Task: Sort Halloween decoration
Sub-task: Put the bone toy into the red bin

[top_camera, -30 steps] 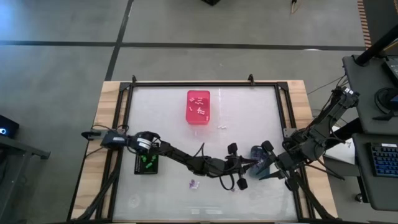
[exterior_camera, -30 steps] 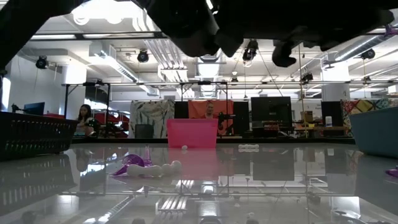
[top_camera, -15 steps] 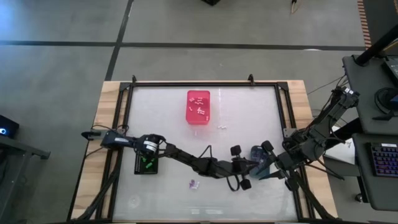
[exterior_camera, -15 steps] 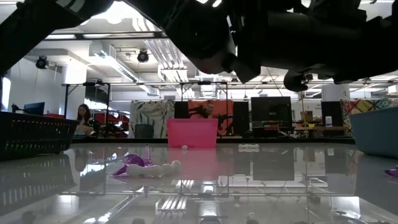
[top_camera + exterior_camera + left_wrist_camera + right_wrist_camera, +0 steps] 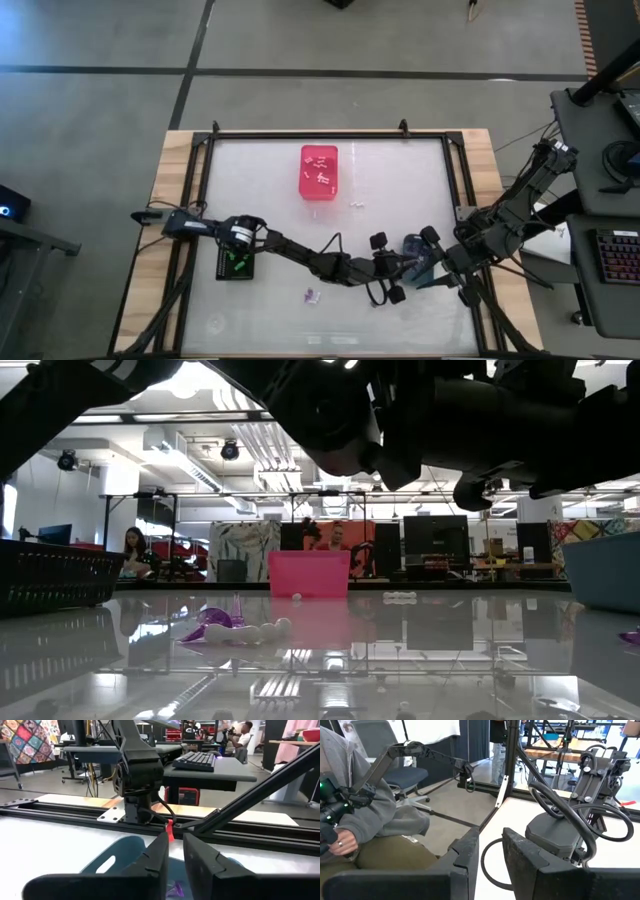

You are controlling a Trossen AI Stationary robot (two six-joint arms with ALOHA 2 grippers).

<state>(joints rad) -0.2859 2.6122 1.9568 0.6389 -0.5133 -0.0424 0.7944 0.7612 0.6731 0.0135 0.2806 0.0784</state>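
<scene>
Left gripper [image 5: 403, 268] hovers, seemingly above grey-blue bin [image 5: 416, 251].

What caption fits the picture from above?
Left gripper reaches over the grey-blue bin; pink bin and black bin hold tiny pieces.

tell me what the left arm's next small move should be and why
Probably lift the left gripper clear of the grey-blue bin and swing back toward the purple piece lying loose on the table. Its fingers show a narrow gap right over the bin, where something purple lies below them, so the drop looks done. The right gripper waits near the table's right edge.
</scene>
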